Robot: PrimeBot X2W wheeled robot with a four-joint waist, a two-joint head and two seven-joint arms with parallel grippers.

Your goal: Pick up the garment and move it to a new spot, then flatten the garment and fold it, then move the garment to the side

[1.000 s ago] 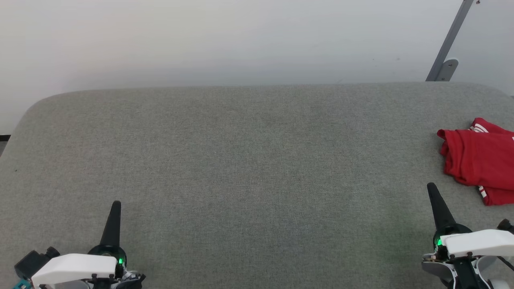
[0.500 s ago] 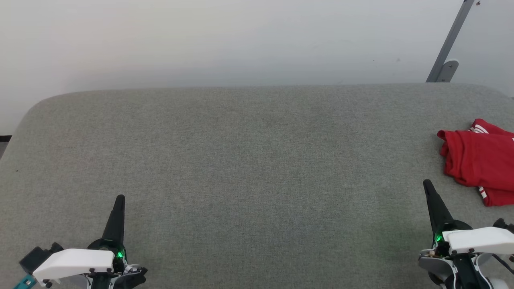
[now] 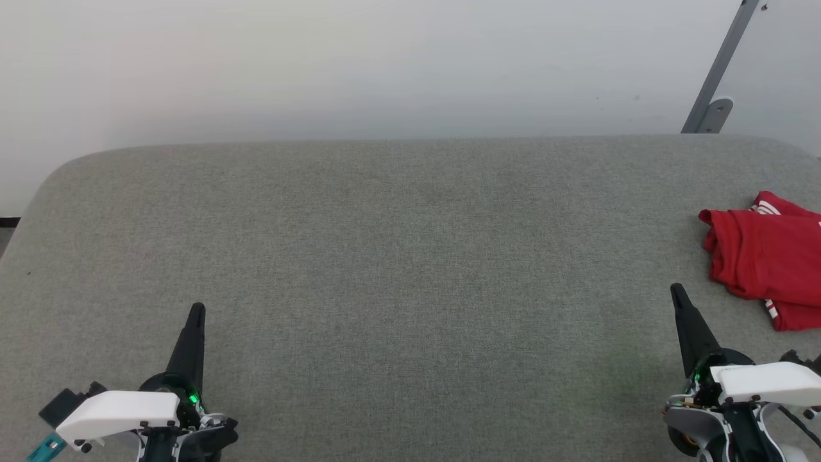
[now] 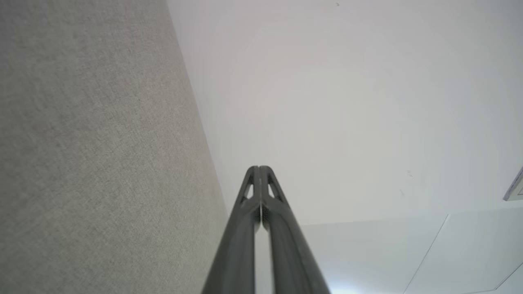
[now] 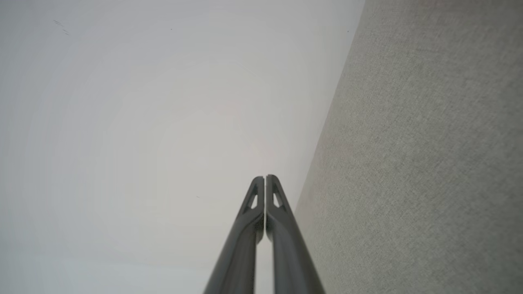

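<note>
The garment (image 3: pixel 766 256), red with a bit of red-white stripe trim showing, lies folded in a bundle at the right edge of the grey table (image 3: pixel 397 256), partly cut off by the head view's border. My right gripper (image 3: pixel 675 292) is shut and empty, its tip a short way left of and nearer than the garment, not touching it. My left gripper (image 3: pixel 197 309) is shut and empty over the table's near left. In the wrist views both pairs of fingers, left gripper (image 4: pixel 259 168) and right gripper (image 5: pixel 264 178), press together with nothing between them.
A pale wall (image 3: pixel 385 64) rises behind the table's far edge. A grey metal bar with a bracket (image 3: pixel 715 102) leans at the back right. The fabric-covered table (image 4: pixel 81 143) has rounded far corners and also shows as the table (image 5: pixel 429 163).
Both grippers have crept forward a little over the table, the left one slightly rightward, the right one slightly leftward. The garment has not moved.
</note>
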